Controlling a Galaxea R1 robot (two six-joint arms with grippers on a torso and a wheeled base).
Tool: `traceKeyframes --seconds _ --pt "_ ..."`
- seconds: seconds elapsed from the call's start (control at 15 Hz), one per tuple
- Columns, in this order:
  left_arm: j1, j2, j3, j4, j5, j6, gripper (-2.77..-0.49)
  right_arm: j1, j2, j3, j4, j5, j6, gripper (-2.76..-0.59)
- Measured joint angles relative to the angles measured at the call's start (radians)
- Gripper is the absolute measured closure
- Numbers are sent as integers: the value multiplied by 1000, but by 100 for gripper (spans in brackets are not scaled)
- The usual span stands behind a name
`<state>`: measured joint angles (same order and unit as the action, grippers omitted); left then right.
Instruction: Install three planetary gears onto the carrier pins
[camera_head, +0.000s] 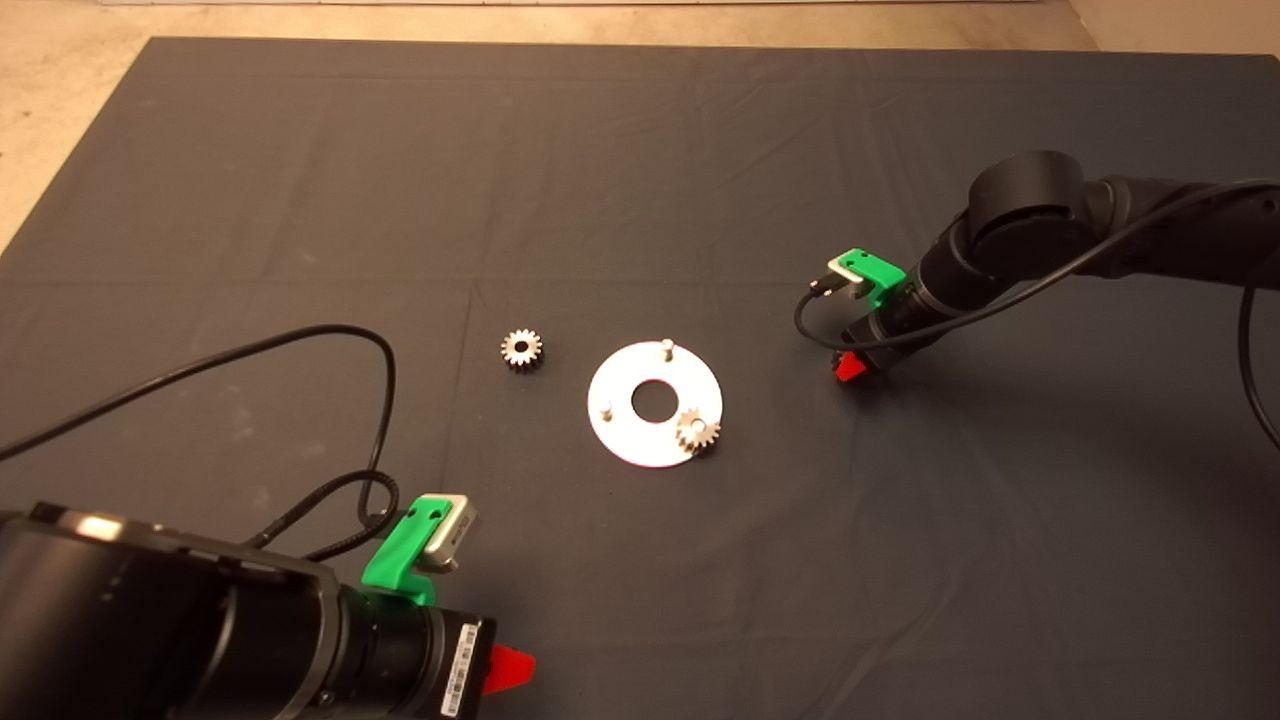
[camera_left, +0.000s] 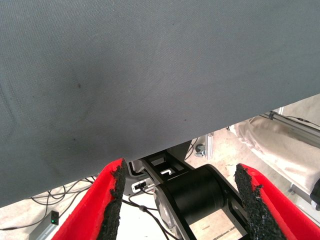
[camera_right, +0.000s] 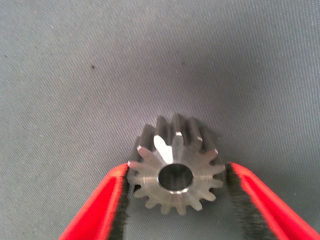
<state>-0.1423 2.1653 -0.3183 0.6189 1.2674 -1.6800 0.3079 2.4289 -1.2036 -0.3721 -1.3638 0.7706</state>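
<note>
The right gripper is down at the dark mat, well to the right of the silver carrier disc. Its wrist camera shows the two red fingers standing either side of a planetary gear; the black pads look to be touching the teeth on both sides, though I cannot be sure how firmly they grip. That gear seems to sit on or just above the mat, hidden under the gripper in the head view.

On the disc, one gear sits over the pin nearest the lower right of its rim. The other two carrier pins stand bare: one at the far edge, one on the left side. A third gear lies flat on the mat, near the disc's left and apart from it.

The left gripper waits at the mat's near left corner, fingers part open with nothing between them.
</note>
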Motion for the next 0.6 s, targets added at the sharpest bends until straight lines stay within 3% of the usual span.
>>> traceKeyframes --seconds 0.6 --pt "0 -18 0 0 -13 0 -149 0 0 0 1 4 0 -115"
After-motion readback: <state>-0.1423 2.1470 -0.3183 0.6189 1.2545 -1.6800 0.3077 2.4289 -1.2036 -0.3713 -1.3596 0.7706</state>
